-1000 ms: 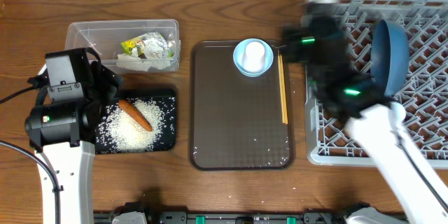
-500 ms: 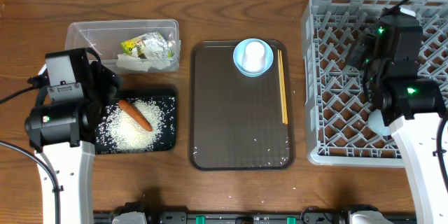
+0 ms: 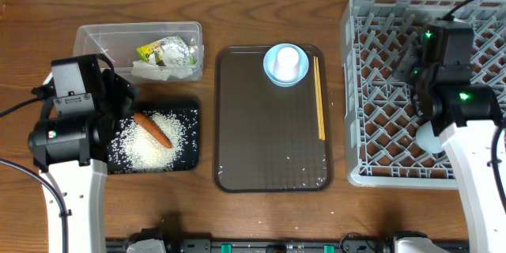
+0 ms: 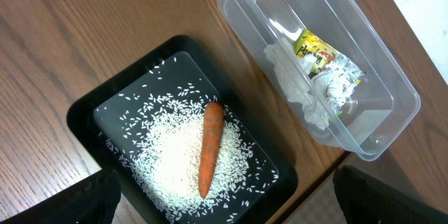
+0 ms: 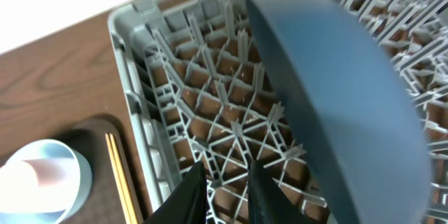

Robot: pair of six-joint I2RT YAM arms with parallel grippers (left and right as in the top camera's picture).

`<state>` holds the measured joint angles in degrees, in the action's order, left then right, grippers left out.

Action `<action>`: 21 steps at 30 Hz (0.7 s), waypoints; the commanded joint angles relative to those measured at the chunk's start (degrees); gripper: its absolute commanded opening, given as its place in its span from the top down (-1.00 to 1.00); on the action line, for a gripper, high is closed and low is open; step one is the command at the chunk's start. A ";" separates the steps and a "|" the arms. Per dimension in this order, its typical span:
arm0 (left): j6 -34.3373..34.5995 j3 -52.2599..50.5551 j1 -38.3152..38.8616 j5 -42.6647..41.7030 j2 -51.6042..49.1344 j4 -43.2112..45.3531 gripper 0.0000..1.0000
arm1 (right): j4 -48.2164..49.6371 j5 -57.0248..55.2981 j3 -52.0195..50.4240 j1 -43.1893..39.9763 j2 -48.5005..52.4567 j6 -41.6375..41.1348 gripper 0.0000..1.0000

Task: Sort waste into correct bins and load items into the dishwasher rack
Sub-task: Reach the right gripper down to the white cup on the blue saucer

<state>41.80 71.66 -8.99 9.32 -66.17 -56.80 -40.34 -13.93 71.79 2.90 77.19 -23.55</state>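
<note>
Left tool point(image 4: 224, 182) wide and empty, hanging over the black tray point(image 4: 80, 115). The tray holds a spread of rice grains point(image 4: 168, 161), with the carrot point(image 4: 210, 147) lying on top. The clear tub point(image 4: 280, 7) sits just beside that tray and holds the tissue point(image 4: 297, 87) and the yellow-green wrapper point(image 4: 318, 52), the 2 touching. Right tool point(image 5: 222, 182) narrow, nothing between its fingers, over the dishwasher rack point(image 5: 129, 63). The dark-blue bowl point(image 5: 336, 91) stands on edge among the rack pegs, just right of that tool. The pale-blue cup point(image 3: 427, 137) is in the rack, partly hidden under the right arm. The brown serving tray point(image 3: 261, 126) sits on the tabletop point(image 3: 237, 0) between the bins and the rack. It carries the light-blue bowl point(image 3: 269, 67) with the white cup point(image 3: 286, 62) inside, 2 chopsticks point(image 3: 319, 99) along its right edge, and a few stray grains.
</note>
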 commanded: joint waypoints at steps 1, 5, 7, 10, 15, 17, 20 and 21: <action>0.09 0.13 -0.37 0.13 -0.07 -0.15 -0.99 | 0.35 2.91 0.07 -0.57 2.73 -0.85 0.62; 0.09 0.13 -0.37 0.13 -0.07 -0.17 -0.98 | 0.76 6.78 0.07 -0.57 5.62 -0.85 0.69; 0.09 0.13 -0.37 0.13 -0.07 -0.17 -0.99 | 0.63 7.37 0.07 -0.55 6.80 -0.85 0.75; 0.09 0.13 -0.37 0.13 -0.07 -0.15 -0.98 | 0.28 7.76 0.07 0.22 7.72 -0.83 0.75; 0.09 0.13 -0.37 0.13 -0.07 -0.17 -0.99 | 0.31 6.99 0.07 2.43 7.67 0.02 0.83; 0.09 0.13 -0.37 0.13 -0.07 -0.17 -0.99 | 0.24 4.13 0.07 3.02 7.61 -0.13 0.88; 0.09 0.13 -0.37 0.13 -0.07 -0.17 -0.99 | 0.20 2.34 0.07 3.08 6.86 -1.44 0.91; 0.09 0.13 -0.37 0.13 -0.07 -0.15 -0.99 | 0.24 2.47 0.07 3.08 6.51 -1.86 0.93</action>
<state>41.82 71.66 -8.99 9.34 -66.17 -56.80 -40.03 -9.04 71.77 5.65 84.90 -23.92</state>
